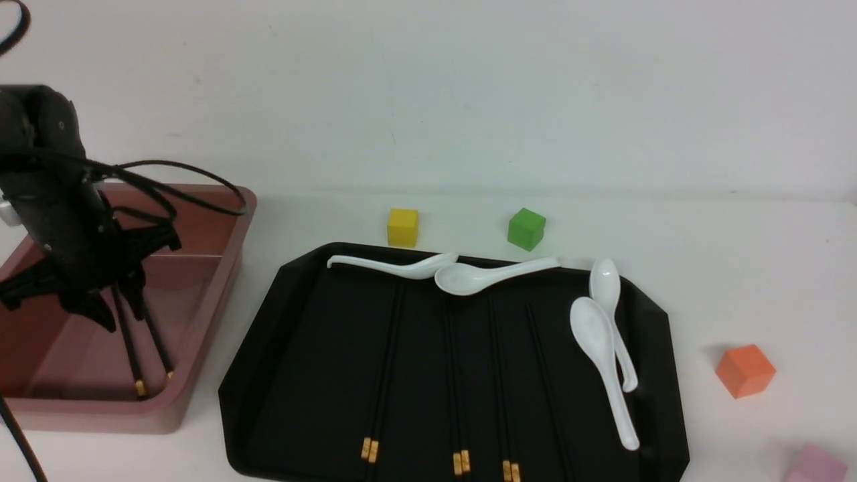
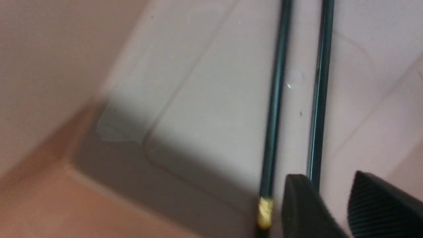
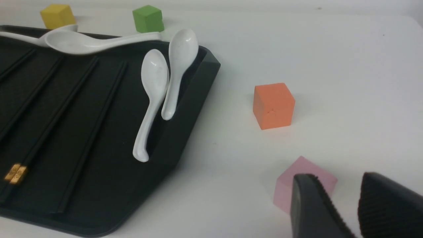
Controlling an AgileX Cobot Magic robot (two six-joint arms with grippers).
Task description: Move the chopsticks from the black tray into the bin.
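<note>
**Left claw [image 2: 325,177] over the deep dusty-pink plastic bin [image 1: 94,412].** Its jaws are parted, and the bin floor shows between them. Two thin black chopsticks with gold-orange bands [image 1: 130,351] lie flat inside the bin. Their banded ends rest on the floor close to the near wall and their far ends are hidden under the claw. Whether a finger touches them cannot be told.

The other black chopsticks [image 1: 382,375] lie in pairs on the large glossy black tray [image 1: 315,361], bands toward the robot, so most of the task is judged undone. The right claw [image 3: 332,178] hovers over the white counter [image 1: 736,268], off the tray, with its jaws likewise apart and empty.

**Hazards.**
- The flat-lying pair may roll on the bin floor.
- A sideways withdrawal could catch the far ends and flick a stick onto the counter.
- On the tray, sticks lying flat and close together invite a one-stick grasp.
- The glossy white spoons [image 1: 592,335] near the sticks' thin ends may be knocked.
</note>
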